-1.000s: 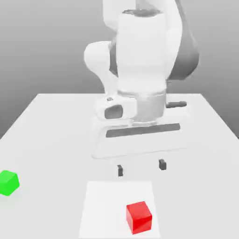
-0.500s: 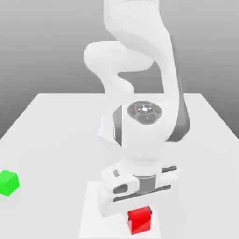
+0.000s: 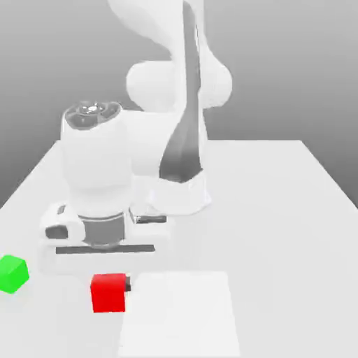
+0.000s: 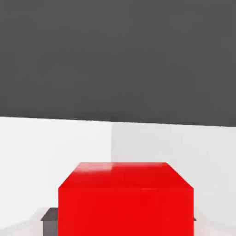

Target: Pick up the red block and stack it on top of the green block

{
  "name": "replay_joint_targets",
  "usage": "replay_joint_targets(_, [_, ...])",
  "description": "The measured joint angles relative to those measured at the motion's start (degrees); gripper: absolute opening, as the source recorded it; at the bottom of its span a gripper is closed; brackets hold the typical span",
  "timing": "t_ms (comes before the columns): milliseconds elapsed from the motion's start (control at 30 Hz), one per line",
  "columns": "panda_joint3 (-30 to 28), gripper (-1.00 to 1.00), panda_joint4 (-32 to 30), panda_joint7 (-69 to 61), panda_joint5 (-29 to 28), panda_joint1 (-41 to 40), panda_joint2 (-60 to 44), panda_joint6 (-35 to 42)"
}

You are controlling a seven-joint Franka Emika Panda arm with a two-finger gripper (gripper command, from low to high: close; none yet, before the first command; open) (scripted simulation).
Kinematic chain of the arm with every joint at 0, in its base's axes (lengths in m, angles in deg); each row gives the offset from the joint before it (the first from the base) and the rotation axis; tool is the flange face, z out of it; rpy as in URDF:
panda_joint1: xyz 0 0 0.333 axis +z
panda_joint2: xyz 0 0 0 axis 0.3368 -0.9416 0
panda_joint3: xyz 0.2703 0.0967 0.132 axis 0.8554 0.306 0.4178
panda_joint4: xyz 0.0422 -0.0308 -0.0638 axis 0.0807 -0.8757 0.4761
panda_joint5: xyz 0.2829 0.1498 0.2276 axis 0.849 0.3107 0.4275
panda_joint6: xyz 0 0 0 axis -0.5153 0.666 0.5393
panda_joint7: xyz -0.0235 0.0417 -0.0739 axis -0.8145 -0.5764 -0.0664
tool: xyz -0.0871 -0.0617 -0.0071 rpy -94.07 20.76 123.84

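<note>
The light grey tabletop (image 3: 280,245) spreads widest across the exterior view, its far edge running straight below a grey background. Over it reaches the white Franka Emika Panda arm (image 3: 150,143) with dark grey joint trim, bent so that its wrist comes down toward the exterior view's left. Next in size is the flat white square panel (image 3: 182,314) on the tabletop, toward the near side. The Panda's broad white hand (image 3: 105,259), marked by a long dark strip, sits above the two-finger gripper (image 3: 110,283), which is clenched on the red cube (image 3: 108,295). One dark fingertip (image 3: 128,284) shows against the cube's side nearer the exterior view's right; in the hand view, dark finger parts flank the cube on both sides. The red cube appears in the exterior view between the panel and the green cube (image 3: 12,274), just beside the panel's edge and apart from the green cube. How high it hangs cannot be told. The green cube rests on the tabletop at the exterior view's left edge, turned at an angle.
</note>
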Motion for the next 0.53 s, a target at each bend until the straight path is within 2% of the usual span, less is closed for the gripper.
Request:
replay_joint_targets(267, [-10.61, -1.0, 0.86, -6.93, 2.58, -12.51, 0.92, 2.22])
replay_joint_targets(400, [-8.36, -1.0, 1.44, -12.08, 9.14, -15.51, -6.08, -3.52])
replay_joint_targets(433, [-7.29, 1.0, 1.57, -13.18, 10.64, -16.36, -7.81, -5.0])
replay_joint_targets(533, [-7.29, 1.0, 1.57, -13.18, 10.64, -16.36, -7.81, -5.0])
